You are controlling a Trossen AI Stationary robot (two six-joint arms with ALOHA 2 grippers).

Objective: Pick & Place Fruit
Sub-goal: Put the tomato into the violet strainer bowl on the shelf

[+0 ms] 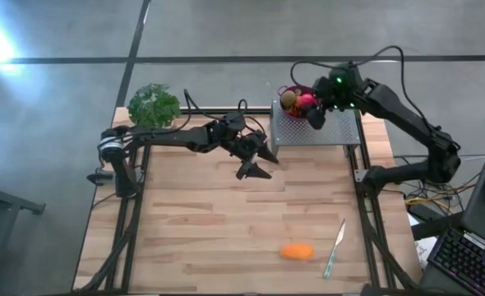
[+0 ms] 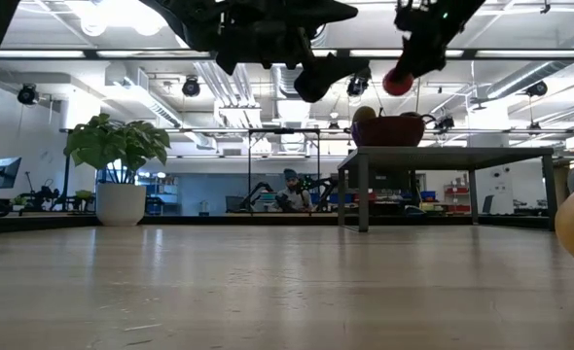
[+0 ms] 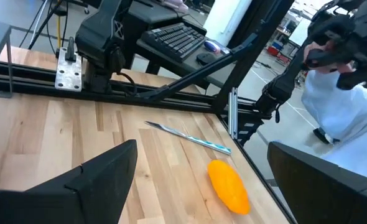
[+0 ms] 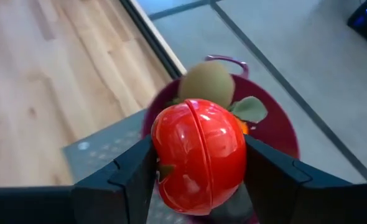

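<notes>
The right gripper [image 4: 199, 171] squeezes a red ball [image 4: 199, 155] between its two fingers. It holds the ball up in the air, just over a dark red bowl [image 4: 274, 134]. A brown kiwi [image 4: 208, 81] sits in the bowl. The bowl stands on a small grey rack [image 1: 316, 127] at the far side of the table [image 1: 201, 222].

The left gripper [image 1: 255, 160] hangs spread wide over the middle of the table, holding nothing. An orange piece [image 1: 297, 251] lies near the front edge, beside a thin knife [image 1: 334, 247].
</notes>
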